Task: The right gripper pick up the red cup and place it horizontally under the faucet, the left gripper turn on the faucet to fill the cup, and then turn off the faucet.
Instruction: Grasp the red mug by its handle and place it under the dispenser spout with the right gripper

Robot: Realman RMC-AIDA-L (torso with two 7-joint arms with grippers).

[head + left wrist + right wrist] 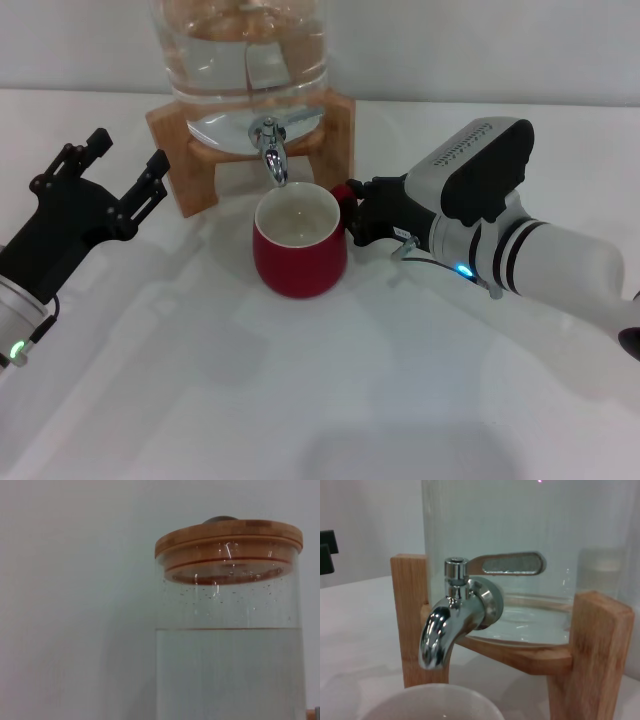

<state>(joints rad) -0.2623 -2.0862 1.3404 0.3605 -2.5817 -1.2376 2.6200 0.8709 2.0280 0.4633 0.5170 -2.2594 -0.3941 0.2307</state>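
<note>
My right gripper (352, 213) pinches the handle of the red cup (299, 245), which stands upright on the white table (300, 400) with its mouth just below the faucet (270, 150). My left gripper (125, 165), fingers spread wide, hangs beside the wooden stand (185, 150). I should steady the cup, then reach for the faucet's lever gently

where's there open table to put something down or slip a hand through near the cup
Free: the white table in front of the red cup, and the strip between the left end effector and the cup. Crowded: the faucet sits right over the cup's rim, the wooden stand is close behind, and the right end effector is at the handle.
</note>
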